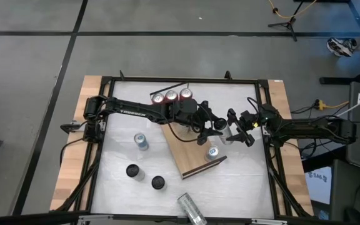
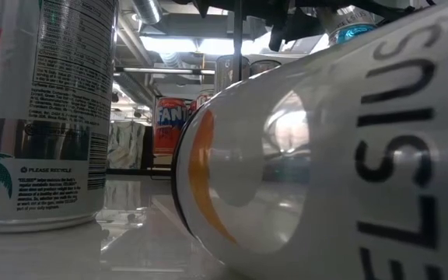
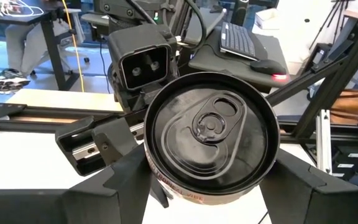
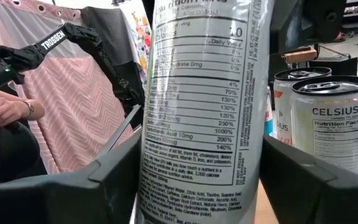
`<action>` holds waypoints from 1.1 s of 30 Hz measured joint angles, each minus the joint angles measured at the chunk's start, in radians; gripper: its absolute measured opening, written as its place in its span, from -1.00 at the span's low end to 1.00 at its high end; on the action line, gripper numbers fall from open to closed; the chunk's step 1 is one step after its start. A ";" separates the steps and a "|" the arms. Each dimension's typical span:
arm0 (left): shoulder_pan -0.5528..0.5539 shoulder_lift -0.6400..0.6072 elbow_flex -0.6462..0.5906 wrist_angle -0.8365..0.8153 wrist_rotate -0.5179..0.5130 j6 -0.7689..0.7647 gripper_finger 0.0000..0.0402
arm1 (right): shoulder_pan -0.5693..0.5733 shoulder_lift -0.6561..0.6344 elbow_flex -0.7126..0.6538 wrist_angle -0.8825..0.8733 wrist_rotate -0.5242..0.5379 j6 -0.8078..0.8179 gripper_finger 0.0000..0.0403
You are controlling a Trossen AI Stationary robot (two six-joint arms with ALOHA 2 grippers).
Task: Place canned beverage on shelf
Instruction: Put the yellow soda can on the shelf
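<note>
A white can with a black top (image 3: 210, 143) sits between the fingers of both grippers, above the far right part of the wooden shelf (image 1: 189, 156). The shelf lies flat on the white tabletop. My left gripper (image 1: 208, 125) reaches in from the table's left and is shut on the can. My right gripper (image 1: 233, 134) comes from the right and is opening around the same can, whose nutrition label (image 4: 204, 112) faces its camera. A blue-topped can (image 1: 212, 152) stands on the shelf's right end. The held can's bottom is out of view. My left gripper pinches the can's upper wall just below the rim (image 3: 166, 186) between its two fingers, slanting down from above on the table's left. The can's top faces the wrist camera. My right gripper has the can's side wall (image 4: 151, 162) between its two fingers, level, from the table's right. The fingers lie across the can, which stands upright in that view. Whether its bottom rests on the shelf is hidden.
Three red cans (image 1: 170, 95) stand at the far edge. A silver can (image 1: 141, 140) and two black-topped cans (image 1: 132, 170) stand left of the shelf. One can lies on its side at the near edge (image 1: 191, 209). A person's hand (image 4: 11, 109) shows beyond the table.
</note>
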 joint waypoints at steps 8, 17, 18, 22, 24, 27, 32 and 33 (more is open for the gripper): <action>-0.002 0.000 0.000 -0.005 0.007 0.002 0.16 | -0.001 0.000 0.000 0.001 0.002 0.002 0.82; -0.002 -0.016 0.000 -0.018 -0.022 -0.029 0.16 | -0.001 -0.001 0.000 0.005 0.001 0.000 0.98; -0.002 -0.024 0.000 -0.021 -0.029 -0.032 0.16 | -0.001 -0.001 0.000 0.005 0.000 0.000 0.98; -0.011 -0.054 0.000 -0.068 -0.089 -0.032 0.16 | -0.001 -0.006 0.000 0.013 0.004 -0.001 0.98; -0.018 -0.067 0.000 -0.100 -0.119 -0.033 0.16 | -0.001 -0.017 -0.001 0.028 0.006 -0.001 0.98; -0.031 -0.084 0.000 -0.115 -0.153 -0.034 0.16 | 0.000 -0.037 -0.001 0.035 0.031 -0.002 0.98; -0.050 -0.097 0.000 -0.161 -0.195 -0.061 0.16 | -0.001 -0.063 -0.001 0.035 0.149 -0.003 0.98; -0.054 -0.101 0.000 -0.170 -0.209 -0.068 0.16 | -0.001 -0.063 -0.001 0.033 0.168 -0.003 0.98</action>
